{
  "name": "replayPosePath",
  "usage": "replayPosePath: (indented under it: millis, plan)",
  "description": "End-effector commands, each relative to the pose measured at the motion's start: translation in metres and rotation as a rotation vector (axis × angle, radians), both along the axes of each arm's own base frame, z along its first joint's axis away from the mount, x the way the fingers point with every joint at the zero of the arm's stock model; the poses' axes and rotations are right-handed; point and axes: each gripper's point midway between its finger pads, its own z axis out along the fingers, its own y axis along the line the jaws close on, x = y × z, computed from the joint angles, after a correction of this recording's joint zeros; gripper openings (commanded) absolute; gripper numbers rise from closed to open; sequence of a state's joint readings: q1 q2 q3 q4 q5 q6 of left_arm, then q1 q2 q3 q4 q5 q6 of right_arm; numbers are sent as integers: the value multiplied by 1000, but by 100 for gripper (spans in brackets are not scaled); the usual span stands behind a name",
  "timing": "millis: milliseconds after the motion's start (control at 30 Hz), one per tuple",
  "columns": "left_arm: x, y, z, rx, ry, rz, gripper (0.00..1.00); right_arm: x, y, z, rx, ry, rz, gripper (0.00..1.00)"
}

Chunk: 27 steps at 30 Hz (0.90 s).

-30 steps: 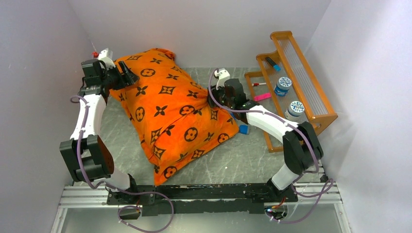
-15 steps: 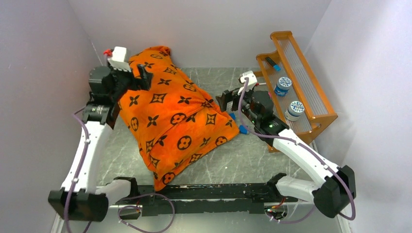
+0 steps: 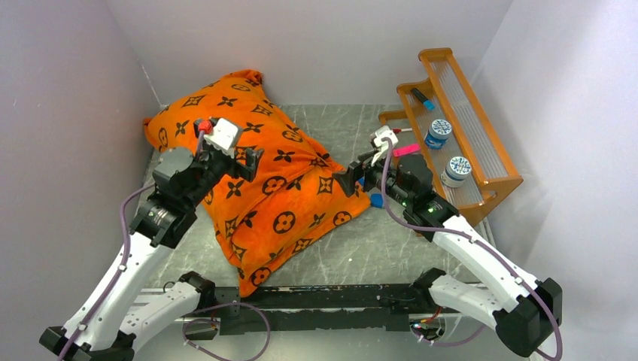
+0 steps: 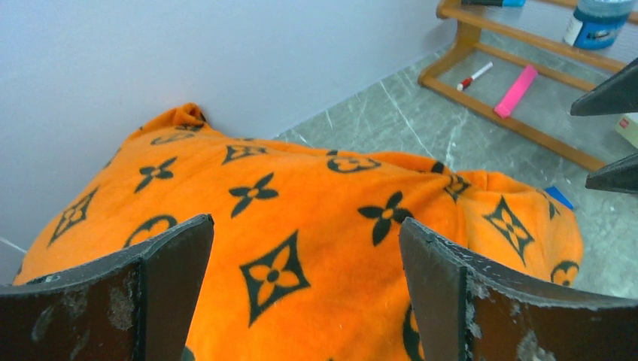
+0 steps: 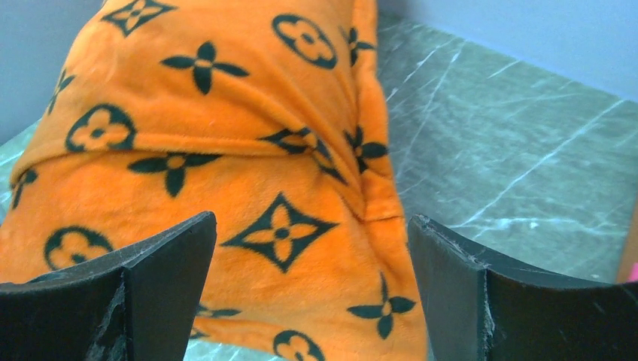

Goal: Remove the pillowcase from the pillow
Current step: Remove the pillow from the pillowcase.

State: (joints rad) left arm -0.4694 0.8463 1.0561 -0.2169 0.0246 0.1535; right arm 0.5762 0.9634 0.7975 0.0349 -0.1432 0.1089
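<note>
Release just now: left claw (image 4: 305,226) at nine o'clock, right claw (image 5: 312,218) at three, sprung wide, empty, off the pillowcase (image 3: 263,188). Means regrasping before any stripping.

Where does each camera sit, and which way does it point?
Top: fixed above and behind, looking down on the table; both arms, left pincer and right pincer, show.
Left wrist: on the left arm, facing across the pillowcase toward the wooden rack; its open fingers frame the bottom.
Right wrist: on the right arm, facing the pillowcase's edge and table; its open fingers below.
Shared: all three show the pillowcase.
</note>
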Motion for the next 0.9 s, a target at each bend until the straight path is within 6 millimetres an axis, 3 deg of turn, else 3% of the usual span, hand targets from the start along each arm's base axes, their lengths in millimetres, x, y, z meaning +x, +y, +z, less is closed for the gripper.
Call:
replayPosePath:
  millis: [0, 167, 400, 867]
  plan:
    - [-8, -1, -34, 57, 89, -23, 98, -24, 21, -10, -6, 42, 131, 100]
    - [-25, -22, -78, 65, 244, -158, 98, -39, 39, -25, -77, 51, 194, 100]
    - [-53, -40, -102, 57, 333, -316, 97, -61, 59, -34, -125, 4, 278, 100]
    - [-40, -26, -155, 124, 392, -215, 98, -77, 76, -42, -112, -97, 395, 100]
